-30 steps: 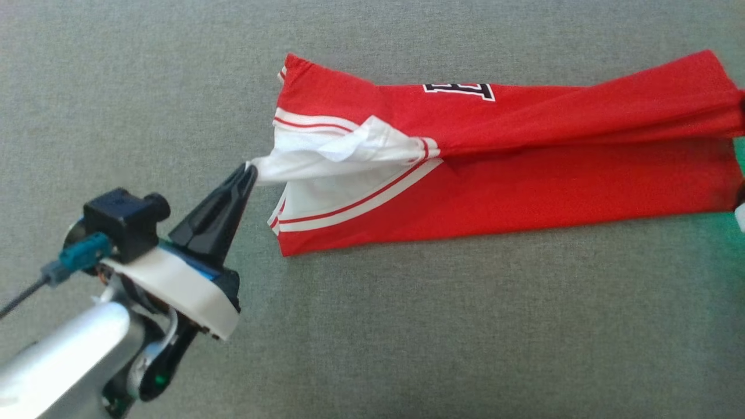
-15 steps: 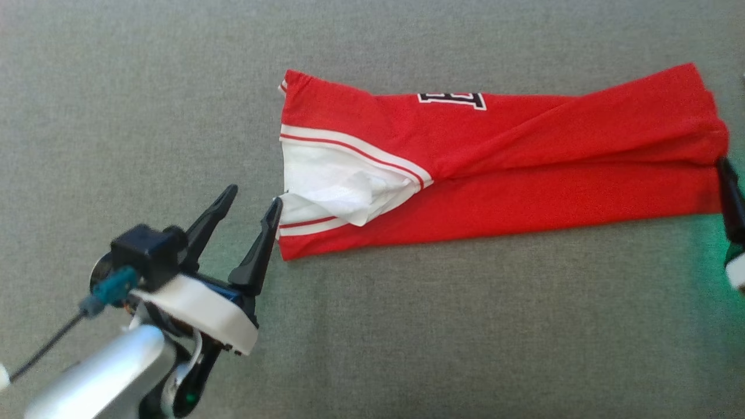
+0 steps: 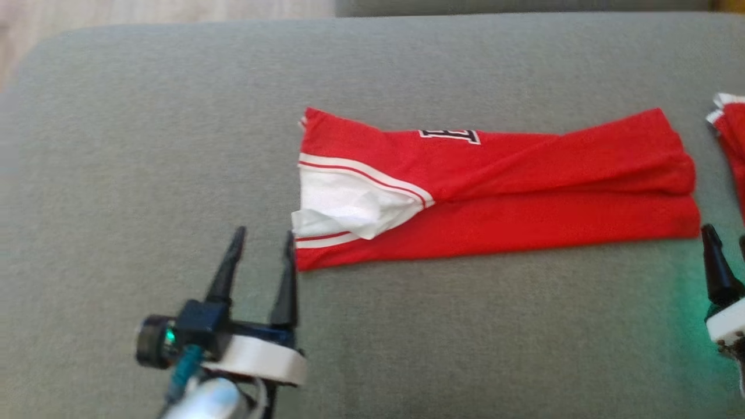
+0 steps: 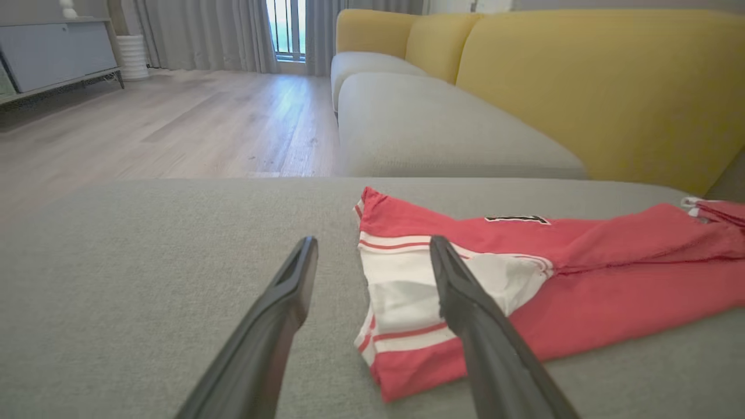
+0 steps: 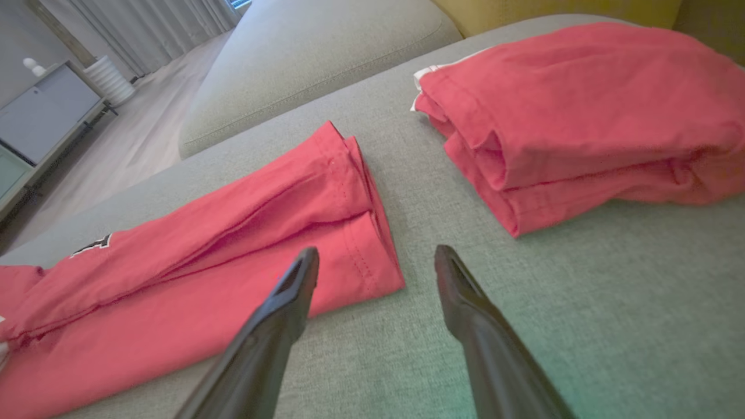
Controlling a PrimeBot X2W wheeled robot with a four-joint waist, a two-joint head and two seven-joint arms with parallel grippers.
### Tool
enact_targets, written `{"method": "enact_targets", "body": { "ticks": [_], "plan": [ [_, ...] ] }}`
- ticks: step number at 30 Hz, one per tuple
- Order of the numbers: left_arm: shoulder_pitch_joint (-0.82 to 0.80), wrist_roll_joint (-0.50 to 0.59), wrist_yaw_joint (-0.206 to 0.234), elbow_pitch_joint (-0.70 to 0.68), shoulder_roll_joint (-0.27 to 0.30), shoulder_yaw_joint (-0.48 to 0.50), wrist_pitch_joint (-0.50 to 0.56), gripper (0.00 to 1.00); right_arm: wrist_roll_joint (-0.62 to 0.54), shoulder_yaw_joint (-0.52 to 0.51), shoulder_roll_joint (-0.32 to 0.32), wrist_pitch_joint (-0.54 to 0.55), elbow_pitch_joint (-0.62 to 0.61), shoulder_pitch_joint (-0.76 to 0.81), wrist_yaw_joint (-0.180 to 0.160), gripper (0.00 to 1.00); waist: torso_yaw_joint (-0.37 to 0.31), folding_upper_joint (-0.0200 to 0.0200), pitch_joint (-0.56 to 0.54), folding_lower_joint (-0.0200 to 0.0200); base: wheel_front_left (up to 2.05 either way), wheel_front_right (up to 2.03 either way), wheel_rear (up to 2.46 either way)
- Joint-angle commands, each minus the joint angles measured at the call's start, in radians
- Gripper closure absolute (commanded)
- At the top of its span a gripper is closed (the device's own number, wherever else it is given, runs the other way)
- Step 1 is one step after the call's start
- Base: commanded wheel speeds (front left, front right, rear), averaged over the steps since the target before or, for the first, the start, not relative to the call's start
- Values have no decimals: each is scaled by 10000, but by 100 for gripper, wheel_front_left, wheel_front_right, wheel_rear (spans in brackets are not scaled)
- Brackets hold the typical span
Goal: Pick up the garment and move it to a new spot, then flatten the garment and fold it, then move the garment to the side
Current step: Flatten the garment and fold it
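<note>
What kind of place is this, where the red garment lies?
Most likely a home living room: the red garment lies on a grey sofa seat, with yellow back cushions, a wooden floor and curtains.

I count two red fabric pieces on one grey upholstered cushion [image 3: 174, 145]: one long folded red jersey with white trim [image 3: 495, 198] and one thicker folded red bundle [image 5: 582, 110]. I count two grippers, the left gripper [image 3: 263, 233] and the right gripper [image 5: 376, 250], with four dark fingers in all.

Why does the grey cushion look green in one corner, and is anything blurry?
Head view: a green cast tints the cushion beside the right gripper, probably from its own light; the frame is slightly soft. Right wrist view: same tint, lower right. Left wrist view: daylight glares on the floor.
</note>
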Motion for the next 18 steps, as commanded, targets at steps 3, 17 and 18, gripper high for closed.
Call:
{"method": "enact_targets", "body": {
  "ticks": [3, 17, 18],
  "plan": [
    [364, 903, 118, -377, -610, 947, -119, 0, -266, -361, -31, 106, 15, -132, -9, 0, 584, -1, -252, 3, 0, 0, 0],
    [1903, 4028, -1058, -231, -2821, 2885, -123, 0, -1686, -2263, -8, 1019, 2246, -1876, -9, 0, 1853, -1, 223, 3, 0, 0, 0],
    [1933, 4130, -1136, -209, -2886, 2968, -123, 0, -1754, -2304, -24, 1122, 2414, -1926, -9, 0, 1876, -1, 242, 3, 0, 0, 0]
  ]
}}
